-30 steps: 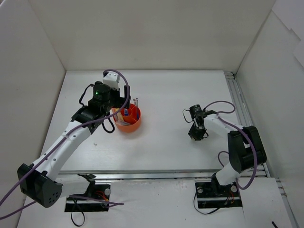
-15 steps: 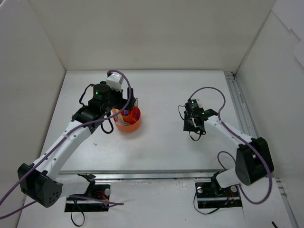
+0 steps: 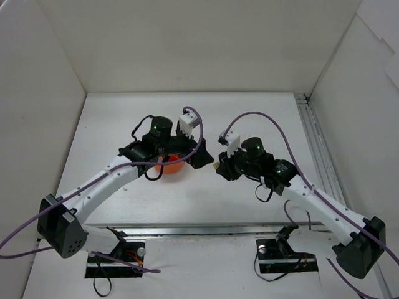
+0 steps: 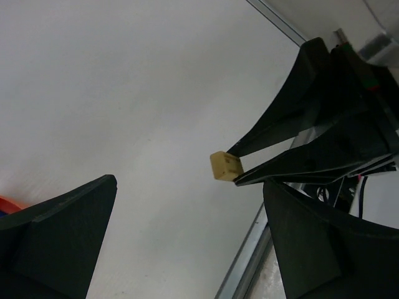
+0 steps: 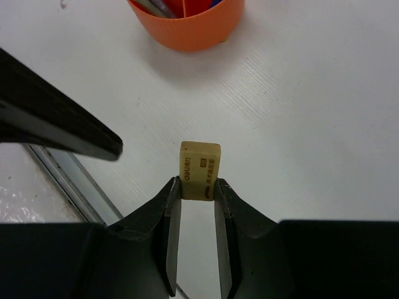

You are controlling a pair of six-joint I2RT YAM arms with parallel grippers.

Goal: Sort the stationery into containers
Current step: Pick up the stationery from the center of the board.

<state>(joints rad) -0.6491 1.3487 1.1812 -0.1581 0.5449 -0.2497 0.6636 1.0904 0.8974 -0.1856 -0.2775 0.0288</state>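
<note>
Where the two arms meet near the middle of the tabletop (image 3: pixel 249 118), a small beige eraser (image 5: pixel 200 169) is pinched by the right tool (image 5: pixel 198 187). Its lower part is clamped between the two fingertips, and its printed face is shown to the right wrist camera. It is held over bare tabletop, lifted clear of the surface.

The left tool (image 4: pixel 187 249) is spread wide, with nothing between its fingers. It is pointed at the eraser, which is seen from the left wrist just beyond the gap between the two fingers and is not touched by them.

The orange bowl (image 5: pixel 187 25) is stood on the tabletop near the eraser, on the left arm's side. From above it is largely covered by the left arm (image 3: pixel 112 177). Pens (image 5: pixel 156 6) are seen standing in its divided compartments, though their number cannot be told.
</note>
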